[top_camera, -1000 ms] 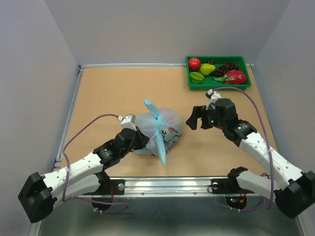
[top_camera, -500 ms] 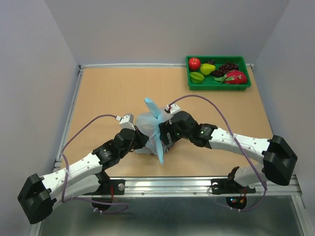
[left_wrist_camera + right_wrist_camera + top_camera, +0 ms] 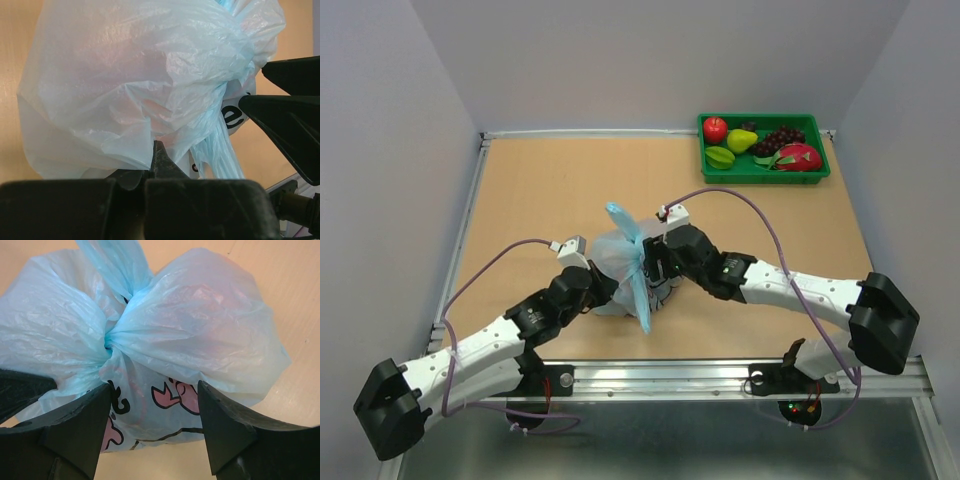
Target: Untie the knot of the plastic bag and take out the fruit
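Right gripper (image 3: 153, 390) swung in from beside the green tray (image 3: 765, 178) | fingers spread astride the plastic bag (image 3: 618, 262), tray side | left gripper (image 3: 156, 145) pinching bag film, far side | bag well apart from tray | I see the knot (image 3: 109, 342) tied, fruit unremoved

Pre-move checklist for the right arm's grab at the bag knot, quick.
1. Left gripper shut on the plastic bag: ok.
2. Right gripper open, jaws either side of the bag: ok.
3. Knot between those jaws: not ok, it lies beyond the tips, off-centre.
4. Knot undone: not ok, tied tight.
5. Fruit inside identified: cannot tell, only a pinkish tint through the plastic.
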Robot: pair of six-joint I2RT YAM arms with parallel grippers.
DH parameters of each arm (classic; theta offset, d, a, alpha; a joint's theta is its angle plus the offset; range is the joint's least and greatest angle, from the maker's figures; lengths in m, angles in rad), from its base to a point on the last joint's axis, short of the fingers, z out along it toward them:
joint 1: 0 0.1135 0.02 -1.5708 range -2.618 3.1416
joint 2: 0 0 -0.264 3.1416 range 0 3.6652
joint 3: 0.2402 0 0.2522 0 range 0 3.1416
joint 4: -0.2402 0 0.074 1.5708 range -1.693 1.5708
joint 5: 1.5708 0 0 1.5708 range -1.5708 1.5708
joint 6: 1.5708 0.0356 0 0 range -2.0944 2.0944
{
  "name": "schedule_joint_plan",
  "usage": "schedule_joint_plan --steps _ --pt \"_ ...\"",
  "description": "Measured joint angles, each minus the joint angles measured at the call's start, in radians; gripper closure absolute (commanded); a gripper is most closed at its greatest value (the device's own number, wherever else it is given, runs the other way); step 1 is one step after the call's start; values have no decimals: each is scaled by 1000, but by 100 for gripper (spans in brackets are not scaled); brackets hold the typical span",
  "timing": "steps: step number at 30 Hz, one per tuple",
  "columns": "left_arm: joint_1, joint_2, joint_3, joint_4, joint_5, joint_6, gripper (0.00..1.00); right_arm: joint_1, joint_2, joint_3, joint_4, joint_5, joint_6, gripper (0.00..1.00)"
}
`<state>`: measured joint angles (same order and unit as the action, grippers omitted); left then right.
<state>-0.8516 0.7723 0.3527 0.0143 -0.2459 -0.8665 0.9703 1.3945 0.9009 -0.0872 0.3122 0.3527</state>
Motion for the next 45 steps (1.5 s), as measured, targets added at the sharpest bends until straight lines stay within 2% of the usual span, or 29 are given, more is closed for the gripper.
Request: schedule_joint_plan --steps 12,15,18,19,21,22,24,25,32,37,39,43,45 --pt "0 -37 -21 -19 -26 -29 100 0 63 0 104 -48 22 26" --pt "0 -37 -25 -19 -28 -34 100 0 71 0 126 -60 22 29" --pt "0 -37 -26 -21 -32 -40 100 0 80 0 136 -57 22 43" --pt "0 -39 -26 -21 -35 -43 100 0 85 -1 142 -55 23 55" --pt "0 -49 -31 -21 -43 -53 100 0 89 -2 143 -43 26 67" --pt "0 -54 -32 -21 -47 -56 100 0 89 -6 151 -32 23 79" --pt "0 -68 -33 -33 -60 -68 100 1 87 -22 163 -9 21 88" --pt "0 -76 -33 -36 -66 -75 100 1 81 -36 167 5 19 98" --pt "3 -144 -33 -74 -129 -117 100 -21 -76 -190 165 109 25 99" --pt "76 -215 -33 -147 -179 -174 100 -155 -335 -309 160 213 91 99" --pt "129 -242 -33 -125 -149 -205 100 -190 -478 -366 158 226 141 99" --pt "251 -251 -32 -43 -33 -219 100 -183 -641 -415 157 189 194 99" --pt "316 -206 -27 6 32 -200 93 -183 -669 -421 158 161 194 97"
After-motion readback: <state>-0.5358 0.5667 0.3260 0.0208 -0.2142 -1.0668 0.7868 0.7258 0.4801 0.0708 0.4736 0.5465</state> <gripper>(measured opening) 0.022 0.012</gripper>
